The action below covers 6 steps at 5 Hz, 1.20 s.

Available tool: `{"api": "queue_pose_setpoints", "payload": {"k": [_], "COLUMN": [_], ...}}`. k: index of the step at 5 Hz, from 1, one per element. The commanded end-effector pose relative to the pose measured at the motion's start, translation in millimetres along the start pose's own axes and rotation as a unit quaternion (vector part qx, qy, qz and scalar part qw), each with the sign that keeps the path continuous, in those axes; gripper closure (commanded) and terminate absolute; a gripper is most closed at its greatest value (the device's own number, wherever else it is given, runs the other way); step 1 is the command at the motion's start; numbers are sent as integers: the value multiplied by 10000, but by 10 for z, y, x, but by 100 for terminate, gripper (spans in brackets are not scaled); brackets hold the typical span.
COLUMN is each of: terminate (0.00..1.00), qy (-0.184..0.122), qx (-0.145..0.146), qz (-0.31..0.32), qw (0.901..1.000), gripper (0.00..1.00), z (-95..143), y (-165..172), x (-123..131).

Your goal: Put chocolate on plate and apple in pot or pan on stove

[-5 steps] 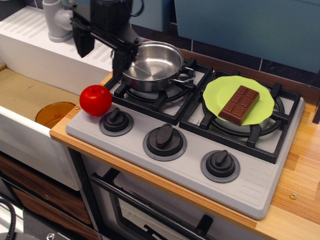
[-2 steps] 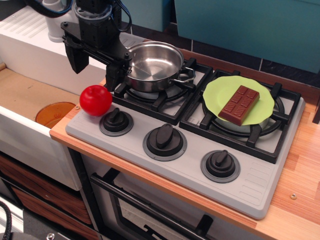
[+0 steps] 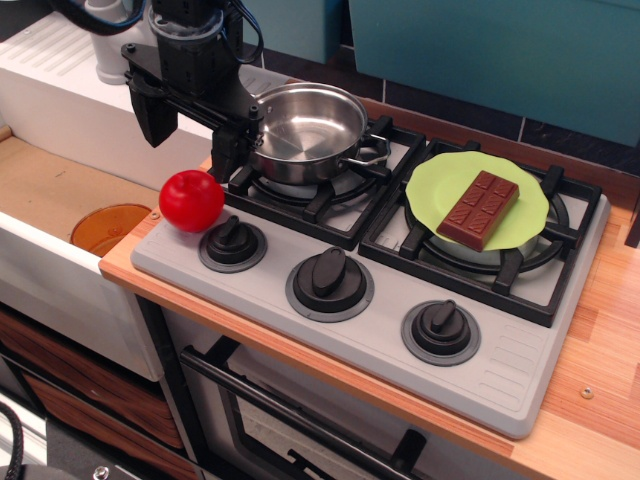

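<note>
The brown chocolate lies on the lime-green plate, which rests on the right burner of the grey stove. The red apple sits on the stove's front left corner, beside the left knob. The empty steel pot stands on the left burner. My black gripper hangs open just above and behind the apple, left of the pot, one finger to the left and one finger next to the pot. It holds nothing.
An amber translucent disc lies in the sink basin at left. A white draining board and a grey faucet base are behind the gripper. Three black knobs line the stove front. Wooden counter runs to the right.
My gripper has barely moved and is still above and behind the apple. It has held still for the last half second.
</note>
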<state>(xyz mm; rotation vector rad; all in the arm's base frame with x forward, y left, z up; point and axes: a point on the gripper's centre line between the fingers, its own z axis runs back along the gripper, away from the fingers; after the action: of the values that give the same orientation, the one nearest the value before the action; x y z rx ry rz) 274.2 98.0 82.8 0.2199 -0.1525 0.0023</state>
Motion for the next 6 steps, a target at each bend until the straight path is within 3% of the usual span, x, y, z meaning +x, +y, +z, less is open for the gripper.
{"api": "queue_pose_setpoints", "payload": {"k": [1,4,6], "terminate": [0,0,0], "qy": [-475,-522,-542], "qx": [357,568,523], "qz": [29,-4,148], "qw": [9982,9970,9970], "gripper": [0,0,0], "z": [32,-171,-321], "y": [6,105,30], "x": [102,43,-127]}}
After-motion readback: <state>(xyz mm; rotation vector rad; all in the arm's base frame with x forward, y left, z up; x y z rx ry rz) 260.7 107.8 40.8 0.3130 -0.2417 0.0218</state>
